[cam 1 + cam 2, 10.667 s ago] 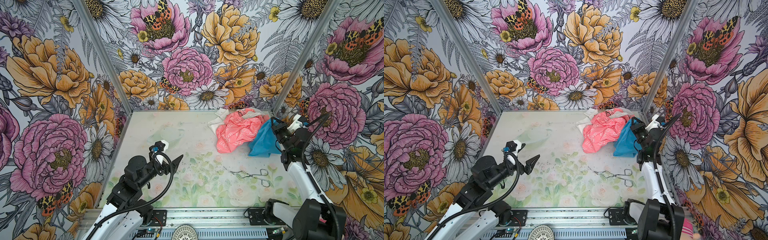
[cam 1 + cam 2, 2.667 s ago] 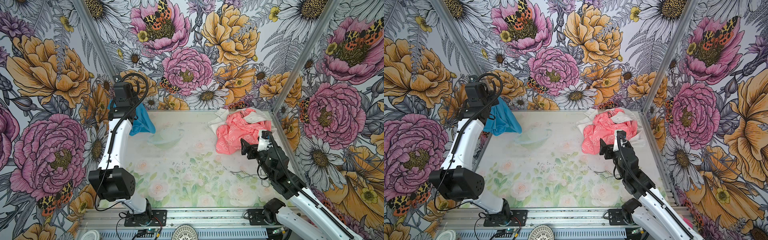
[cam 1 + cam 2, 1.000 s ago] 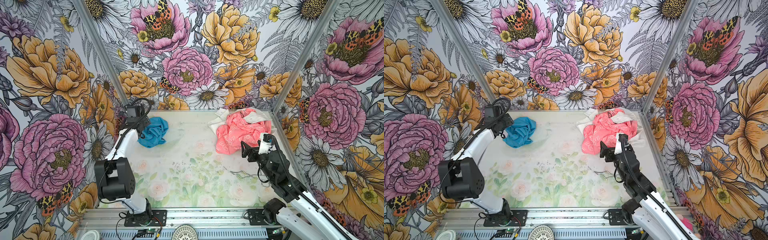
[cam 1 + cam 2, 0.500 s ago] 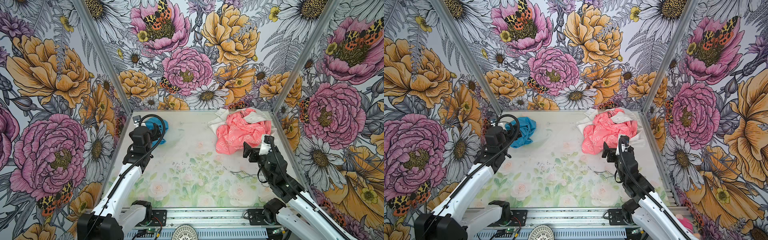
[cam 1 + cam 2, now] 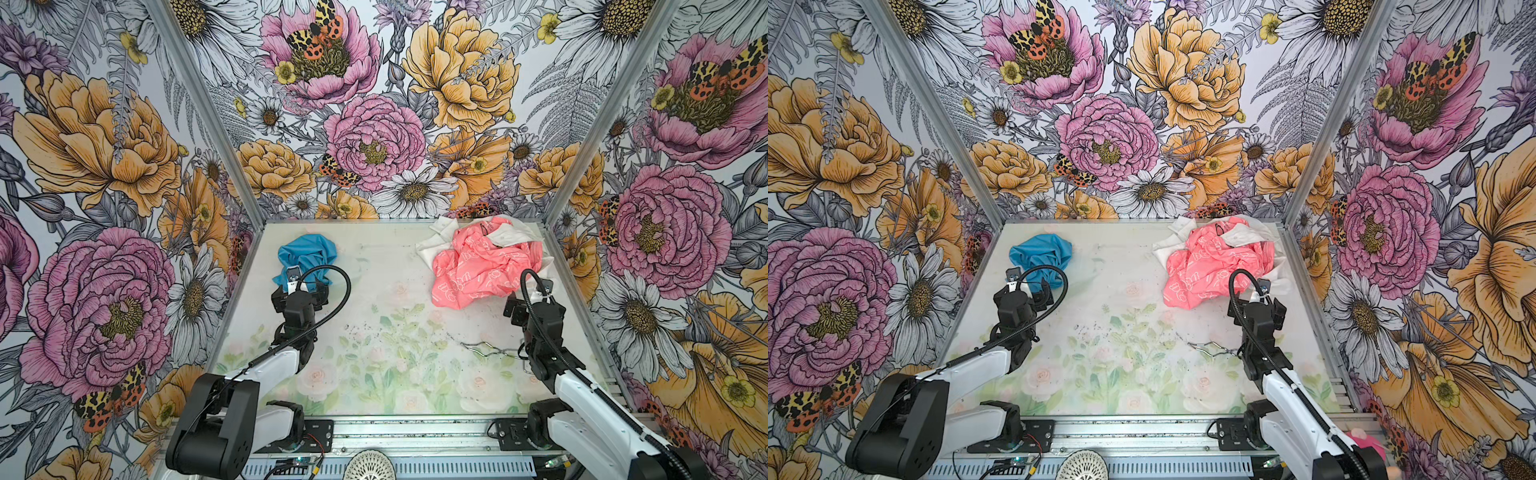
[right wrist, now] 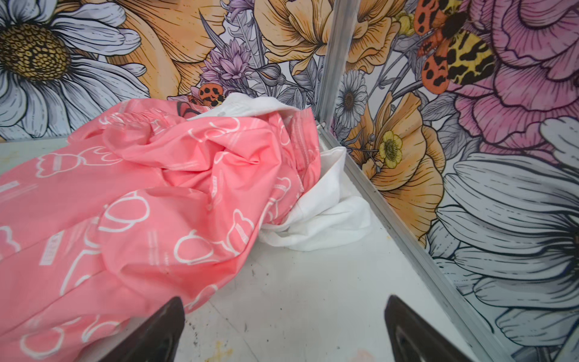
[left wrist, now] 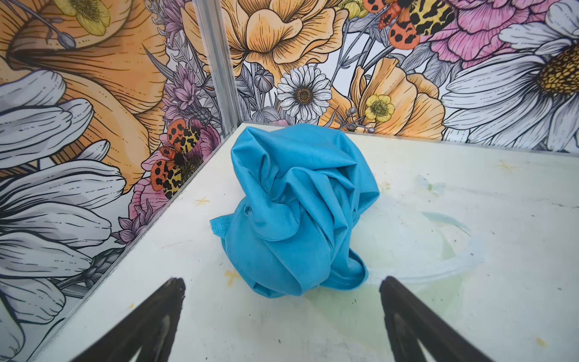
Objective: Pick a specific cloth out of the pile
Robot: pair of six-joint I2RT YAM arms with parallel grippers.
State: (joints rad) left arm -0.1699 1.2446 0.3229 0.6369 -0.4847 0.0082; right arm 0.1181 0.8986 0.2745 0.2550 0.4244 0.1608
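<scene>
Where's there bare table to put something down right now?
The middle of the table is bare, between the blue cloth at back left and the pile at back right. Crowded: the back right corner, and metal tongs lie front right.

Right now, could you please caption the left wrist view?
Crumpled sky-blue cloth near the table corner, before the open left end effector.

On the desk (image 5: 386,291) the cloth (image 5: 307,253) lies far left and the pile (image 5: 478,266) far right, well apart. Tongs (image 5: 486,351) lie nearer, right. The left gripper (image 5: 304,287) stands just before the cloth, the right gripper (image 6: 285,301) before the pile.
</scene>
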